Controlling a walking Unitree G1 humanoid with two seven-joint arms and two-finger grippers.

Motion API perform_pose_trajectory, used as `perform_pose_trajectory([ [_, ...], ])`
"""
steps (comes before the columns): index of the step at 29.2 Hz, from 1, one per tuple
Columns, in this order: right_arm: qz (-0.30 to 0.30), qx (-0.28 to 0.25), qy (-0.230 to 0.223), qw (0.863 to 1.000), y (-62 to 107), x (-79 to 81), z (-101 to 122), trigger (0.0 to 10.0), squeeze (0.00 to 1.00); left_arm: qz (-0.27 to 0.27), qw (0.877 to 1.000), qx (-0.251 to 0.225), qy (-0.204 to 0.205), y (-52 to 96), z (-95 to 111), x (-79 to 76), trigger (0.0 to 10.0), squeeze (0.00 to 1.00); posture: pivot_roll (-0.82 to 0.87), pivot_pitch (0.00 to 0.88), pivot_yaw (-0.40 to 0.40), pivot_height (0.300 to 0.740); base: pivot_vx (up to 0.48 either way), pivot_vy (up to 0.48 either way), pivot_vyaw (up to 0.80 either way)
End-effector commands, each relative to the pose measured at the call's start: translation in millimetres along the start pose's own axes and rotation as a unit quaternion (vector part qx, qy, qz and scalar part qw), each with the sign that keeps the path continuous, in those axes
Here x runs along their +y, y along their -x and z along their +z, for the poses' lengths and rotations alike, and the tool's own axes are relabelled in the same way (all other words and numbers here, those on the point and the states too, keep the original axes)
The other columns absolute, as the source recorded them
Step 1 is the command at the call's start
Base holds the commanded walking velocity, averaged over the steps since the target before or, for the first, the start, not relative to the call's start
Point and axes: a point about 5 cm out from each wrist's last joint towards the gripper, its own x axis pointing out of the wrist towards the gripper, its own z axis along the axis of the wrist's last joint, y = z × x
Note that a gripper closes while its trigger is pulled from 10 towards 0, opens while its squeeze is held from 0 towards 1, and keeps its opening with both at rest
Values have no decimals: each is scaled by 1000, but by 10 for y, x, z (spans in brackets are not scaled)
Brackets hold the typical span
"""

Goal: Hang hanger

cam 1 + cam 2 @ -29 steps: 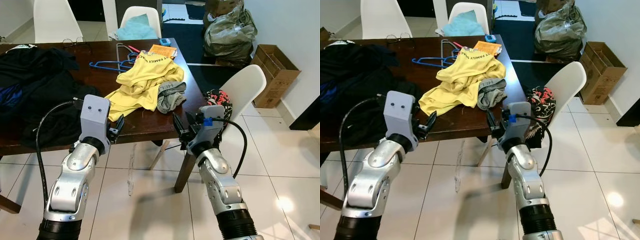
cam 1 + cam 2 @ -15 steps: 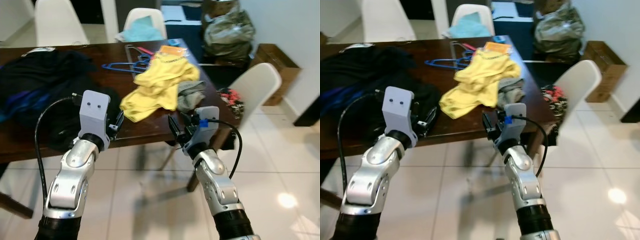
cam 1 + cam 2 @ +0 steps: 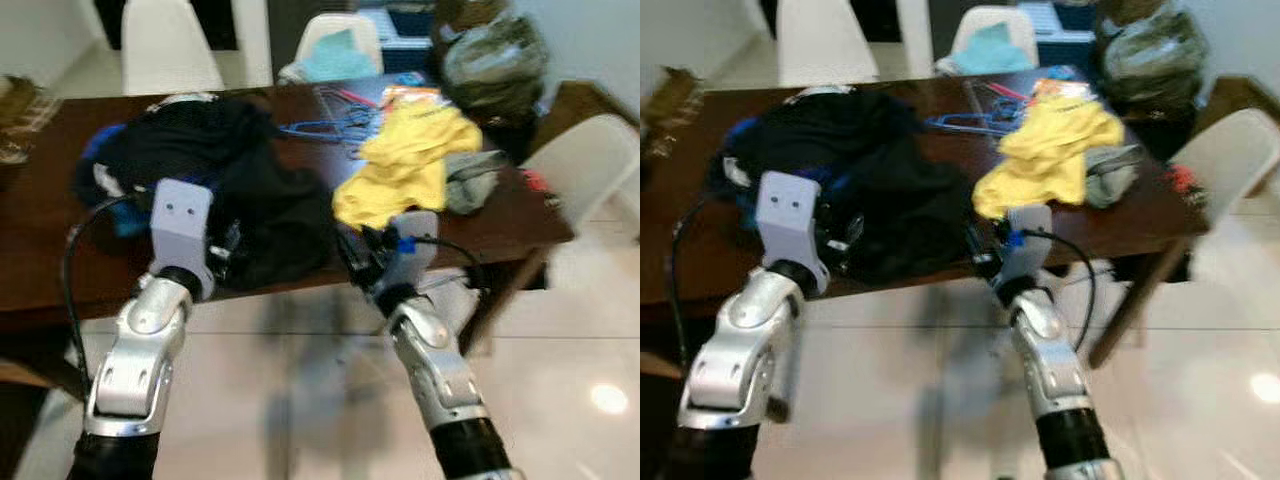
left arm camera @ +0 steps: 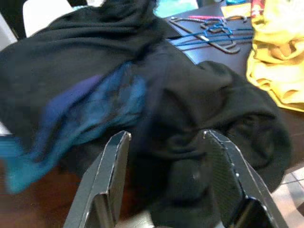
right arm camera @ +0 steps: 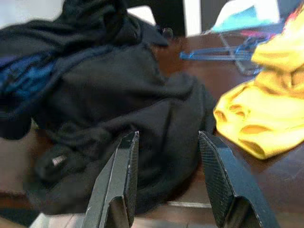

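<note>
Several blue and grey hangers (image 3: 325,122) lie tangled at the far side of the dark wooden table (image 3: 45,235), beside a yellow shirt (image 3: 410,160). In the wrist views the hangers (image 4: 209,37) and a blue hanger (image 5: 219,53) lie beyond a heap of black clothes (image 3: 235,185). My left gripper (image 4: 166,137) is open at the table's near edge, facing the black heap, with nothing between its fingers. My right gripper (image 5: 168,137) is open too, level with the same edge, between the black heap and the yellow shirt (image 5: 266,118).
A grey garment (image 3: 476,186) lies to the right of the yellow shirt. White chairs stand behind the table (image 3: 165,45) (image 3: 340,42) and at its right end (image 3: 592,150). A stuffed bag (image 3: 490,55) sits at the back right. Tiled floor (image 3: 300,400) lies below my arms.
The whole picture has shifted and blurred, so the camera has moved left: the black heap now sits ahead. Both arms keep the same raised pose with open fingers.
</note>
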Motion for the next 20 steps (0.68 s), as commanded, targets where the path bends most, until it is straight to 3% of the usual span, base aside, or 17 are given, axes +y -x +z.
perform_pose_trajectory([
  [1,-5,3,-2,1000,18,-12,-22,10000,0,18,1000,18,9,11,-42,54,10000,0,17,130,-23,740,0,-461,0],
  [12,-7,4,-3,1000,21,-16,-23,10000,0,27,999,29,21,20,-69,73,10000,0,17,140,-20,740,0,-460,0],
  [18,-6,5,-3,1000,22,-14,-27,10000,0,40,998,34,30,-7,-85,98,10000,0,18,139,-20,740,0,0,0],
  [20,-5,6,-3,1000,24,-14,-32,10000,0,42,999,25,15,-12,-75,97,10000,0,20,135,-21,740,0,0,0],
])
